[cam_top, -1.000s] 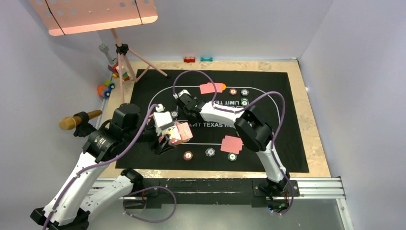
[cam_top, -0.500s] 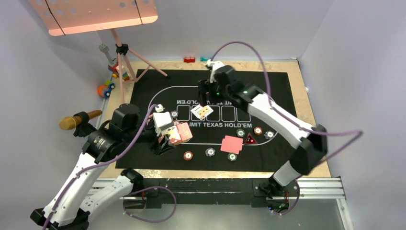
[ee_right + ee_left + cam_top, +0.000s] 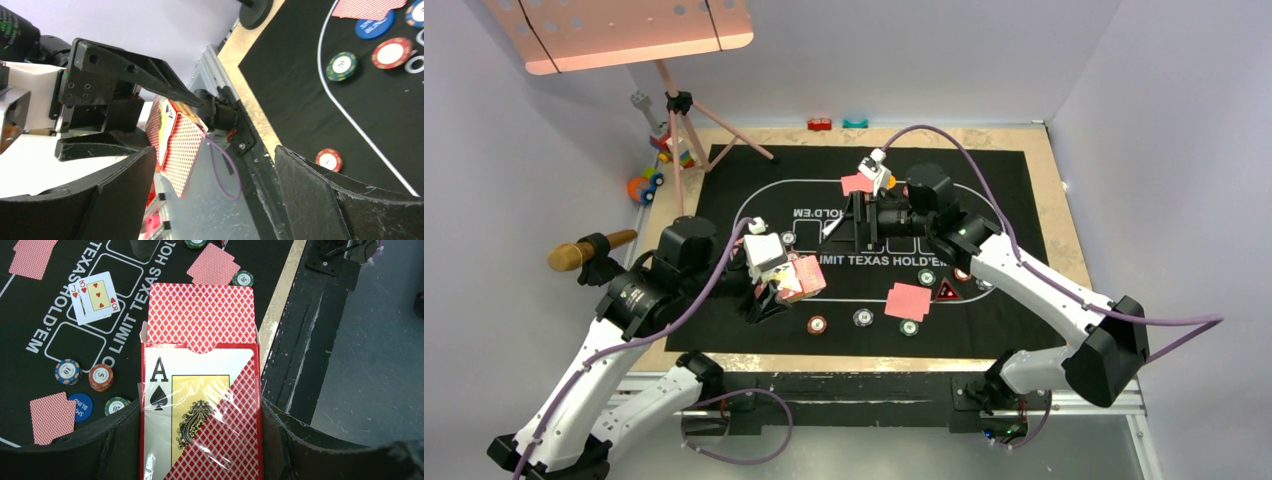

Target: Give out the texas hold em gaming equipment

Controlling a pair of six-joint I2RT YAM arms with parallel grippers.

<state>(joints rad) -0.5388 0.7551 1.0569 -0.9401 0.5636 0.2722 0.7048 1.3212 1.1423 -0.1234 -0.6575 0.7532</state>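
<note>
My left gripper is shut on a red card box with an ace of spades on its face, flap open, held above the mat's near left. My right gripper hangs open over the mat's middle, facing the box, with nothing between its fingers. A face-up three of hearts lies in a printed card slot. Red-backed cards lie face down near the front, more at the far side. Chips sit along the front line, and a red-black triangular marker lies beside them. A blue button lies by chips.
The black Texas Hold'em mat covers a wooden board. A tripod stand with a pink tray stands at the far left beside colourful toy pieces. Small red and teal blocks sit at the far edge. A wooden-handled tool lies left.
My right arm has swung round and come down over the mat's middle, its gripper now facing left, jaws spread wider. A face-up card now lies on the mat. The left arm has stayed still.
</note>
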